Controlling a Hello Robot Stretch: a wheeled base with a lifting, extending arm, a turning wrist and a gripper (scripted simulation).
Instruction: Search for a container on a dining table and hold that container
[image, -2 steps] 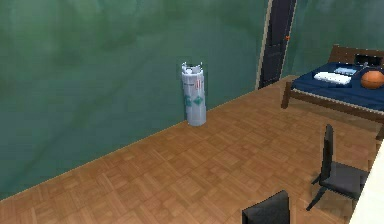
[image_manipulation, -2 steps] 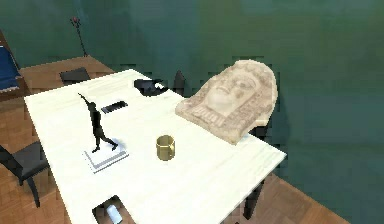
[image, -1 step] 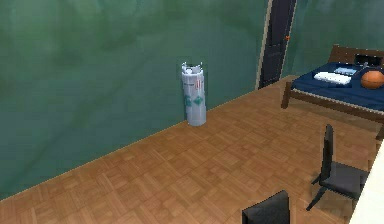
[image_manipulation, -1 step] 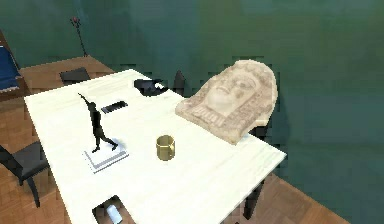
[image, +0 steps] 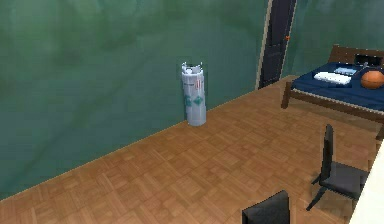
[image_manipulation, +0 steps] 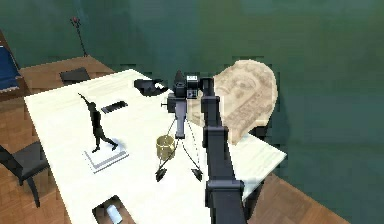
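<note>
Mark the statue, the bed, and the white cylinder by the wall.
statue (image_manipulation: 97, 123): arm side view, on the dark figure's torso.
bed (image: 318, 88): forward view, on the blue cover.
white cylinder (image: 193, 100): forward view, on the middle of its body.

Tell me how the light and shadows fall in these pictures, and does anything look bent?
Forward view: soft, even light with no glare; the green wall is mottled with darker patches, and the door leans only in the picture. Arm side view: the pale table is the brightest area, the wall behind it is dim, and the figurine stands out dark against the tabletop.
</note>
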